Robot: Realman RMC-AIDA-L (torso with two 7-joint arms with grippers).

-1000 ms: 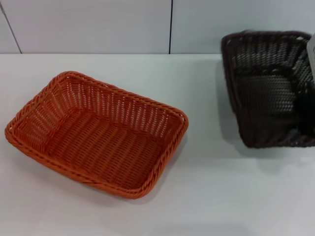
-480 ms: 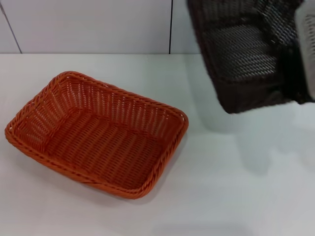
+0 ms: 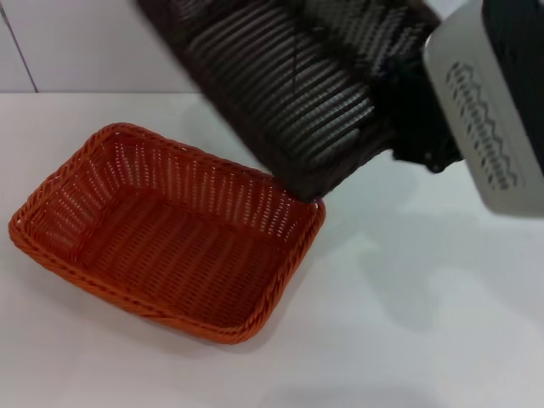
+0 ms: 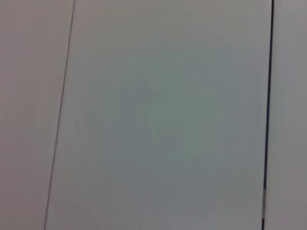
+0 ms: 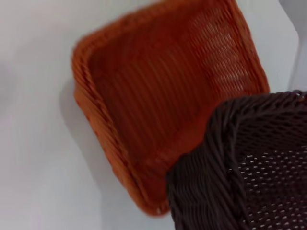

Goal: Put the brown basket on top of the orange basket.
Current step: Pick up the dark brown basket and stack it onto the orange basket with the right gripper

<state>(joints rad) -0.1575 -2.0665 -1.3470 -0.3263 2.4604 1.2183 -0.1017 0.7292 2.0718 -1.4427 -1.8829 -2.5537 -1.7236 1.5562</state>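
I note brown basket airborne, tilted, dark ribbed inside facing head camera, lower corner over far right rim of orange basket. Right gripper clamps its edge. Orange basket flat on white table, open weave, braided rim.

The brown basket runs off the top edge of the head view, and its weave is smeared by blur. It covers the far right corner of the orange basket. The right arm is cut by the right edge, and its fingers are hidden behind the dark weave. In the right wrist view, the brown basket is cropped at the edge.
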